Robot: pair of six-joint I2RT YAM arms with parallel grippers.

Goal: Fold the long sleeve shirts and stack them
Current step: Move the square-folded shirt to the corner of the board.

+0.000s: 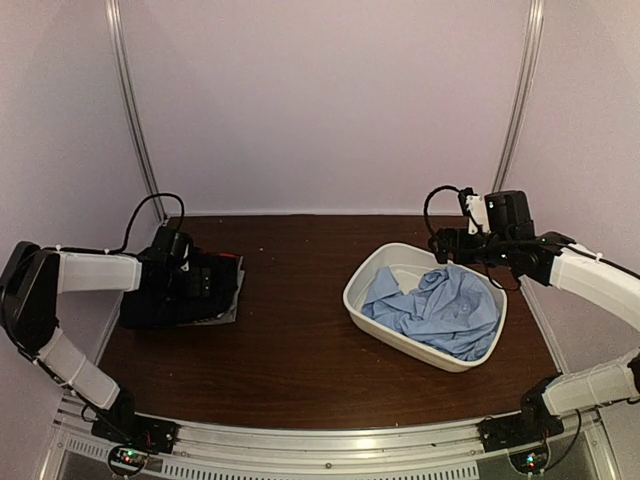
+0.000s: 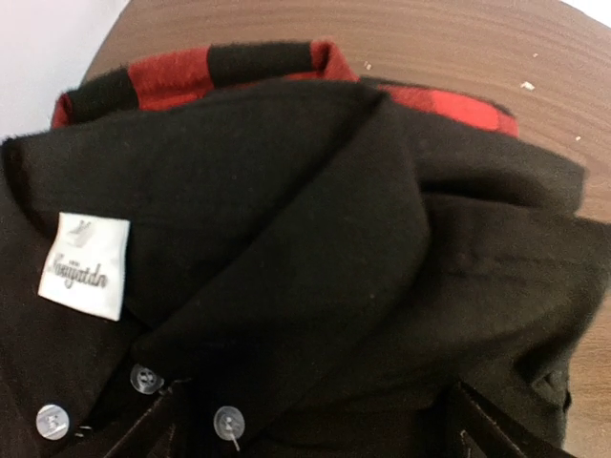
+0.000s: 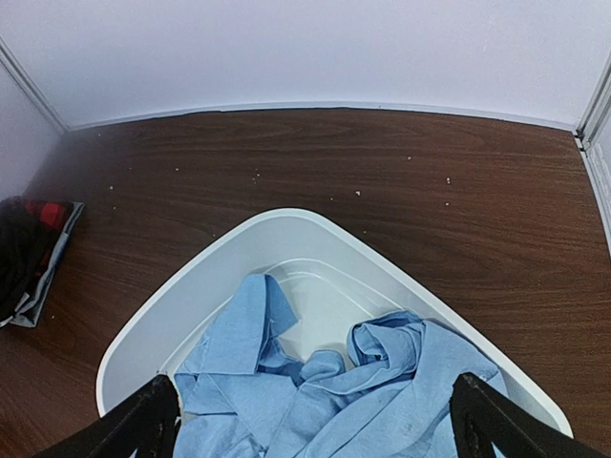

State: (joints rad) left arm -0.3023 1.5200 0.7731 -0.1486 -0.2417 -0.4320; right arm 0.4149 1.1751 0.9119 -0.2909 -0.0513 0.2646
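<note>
Cloth — light, limp: the blue shirt (image 1: 445,305), bunched in the tub (image 1: 395,335) at right, should take a pinch on a raised fold. Left fingers (image 2: 143,434), over the black shirt (image 2: 286,239), and right fingers (image 3: 134,425) gape empty.

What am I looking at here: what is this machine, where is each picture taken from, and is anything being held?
Two robot arms are bolted at the near edge of a brown table. One picture looks down from above and behind them. The other two come from cameras on the wrists, each showing its own dark fingers at the bottom. The left gripper is open, close over a black shirt that lies on a red-and-black checked cloth. The right gripper is open above a white tub with a crumpled light blue shirt inside. Neither gripper holds anything.
</note>
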